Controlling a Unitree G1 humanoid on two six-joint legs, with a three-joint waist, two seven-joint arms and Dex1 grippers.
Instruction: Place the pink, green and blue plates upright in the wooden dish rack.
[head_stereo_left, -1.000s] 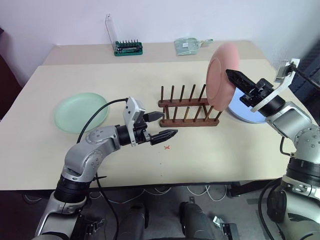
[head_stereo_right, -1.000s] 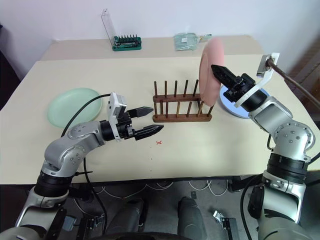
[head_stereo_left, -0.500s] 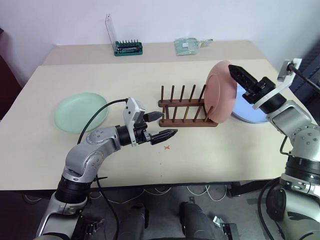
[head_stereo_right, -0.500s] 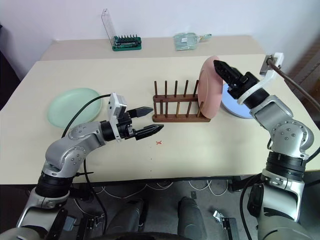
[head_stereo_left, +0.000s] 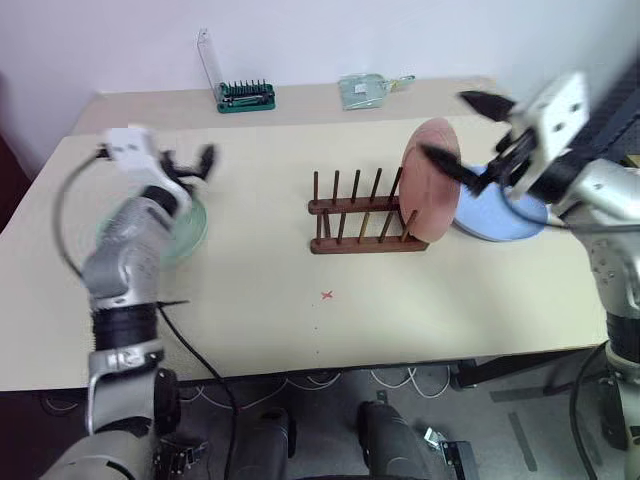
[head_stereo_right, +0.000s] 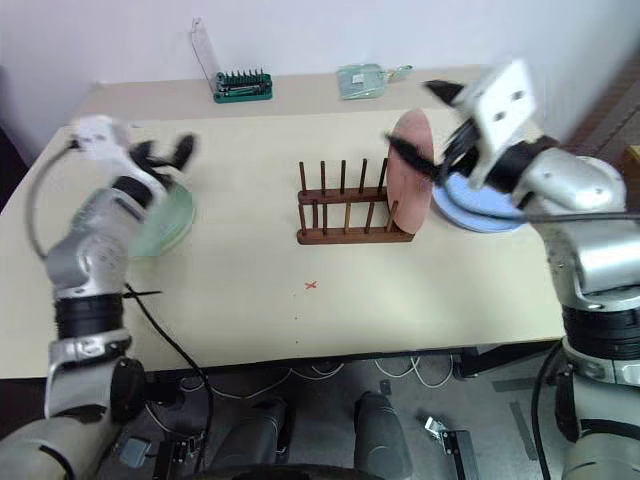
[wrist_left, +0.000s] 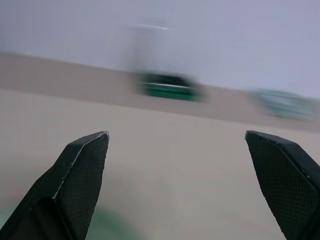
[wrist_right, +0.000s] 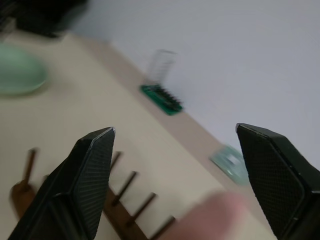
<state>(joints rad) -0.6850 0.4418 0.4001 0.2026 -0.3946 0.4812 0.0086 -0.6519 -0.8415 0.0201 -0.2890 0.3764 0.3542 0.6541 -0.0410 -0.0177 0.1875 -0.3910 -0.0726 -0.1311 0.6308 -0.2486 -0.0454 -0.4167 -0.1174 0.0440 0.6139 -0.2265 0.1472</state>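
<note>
The pink plate (head_stereo_left: 428, 182) stands upright in the right end of the wooden dish rack (head_stereo_left: 358, 218), leaning between its pegs. My right gripper (head_stereo_left: 463, 130) hangs open just above and to the right of that plate, apart from it. Right of the rack the blue plate (head_stereo_left: 500, 215) lies flat on the table. At the far left lies the green plate (head_stereo_left: 172, 228), partly behind my left arm. My left gripper (head_stereo_left: 190, 160) is open over its far edge, empty. In the right wrist view the rack pegs (wrist_right: 131, 184) and a pink blur show between the fingers.
A green-and-black tool case (head_stereo_left: 246, 96) with a raised clear lid and a clear packet (head_stereo_left: 366, 90) sit on the back table. A small red mark (head_stereo_left: 326, 295) is on the tabletop in front of the rack. The rack's left slots stand free.
My right gripper opened, let go of the pink plate, now in the rack, and rolled as it drew up and off. My left arm swung left to the green plate.
</note>
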